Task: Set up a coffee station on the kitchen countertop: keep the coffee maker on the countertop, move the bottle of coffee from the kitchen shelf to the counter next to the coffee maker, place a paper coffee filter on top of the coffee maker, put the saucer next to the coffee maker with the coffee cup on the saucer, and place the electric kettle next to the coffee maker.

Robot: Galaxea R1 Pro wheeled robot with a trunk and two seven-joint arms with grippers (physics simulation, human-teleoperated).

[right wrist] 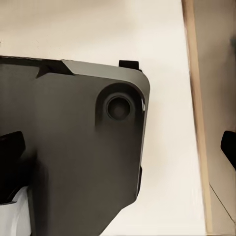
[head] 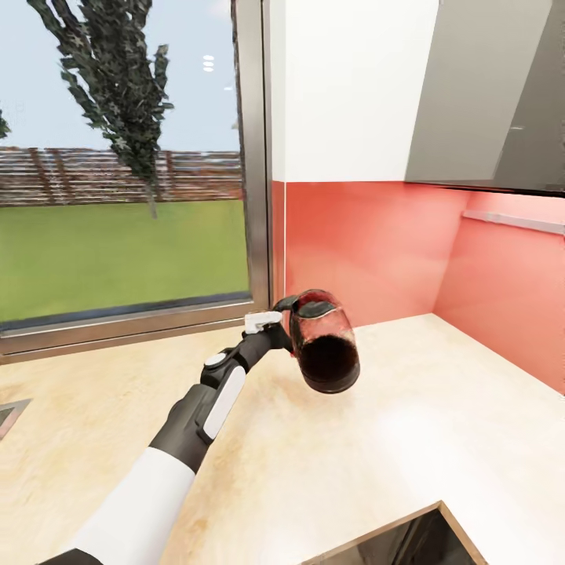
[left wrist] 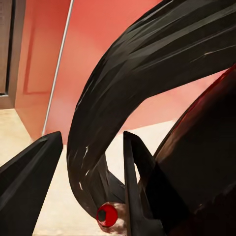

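The electric kettle [head: 326, 345], clear glass and dark inside, hangs tilted on its side just above the beige countertop [head: 408, 439], near the red back wall. My left gripper [head: 276, 315] is shut on the kettle's black loop handle [left wrist: 128, 93]. In the left wrist view the handle passes between the two black fingers [left wrist: 29, 182], with the red button [left wrist: 107, 215] below it. My right gripper [right wrist: 118, 147] points down over the robot's grey base [right wrist: 73, 147], its dark fingertips [right wrist: 229, 146] spread wide with nothing between them.
A large window [head: 118, 196] runs along the back left. A red backsplash [head: 369, 243] with a thin rail [head: 514, 221] meets in the corner on the right, under a grey upper unit [head: 486, 94]. A sink corner [head: 8, 416] shows at far left, and a dark opening [head: 408, 541] at the counter's near edge.
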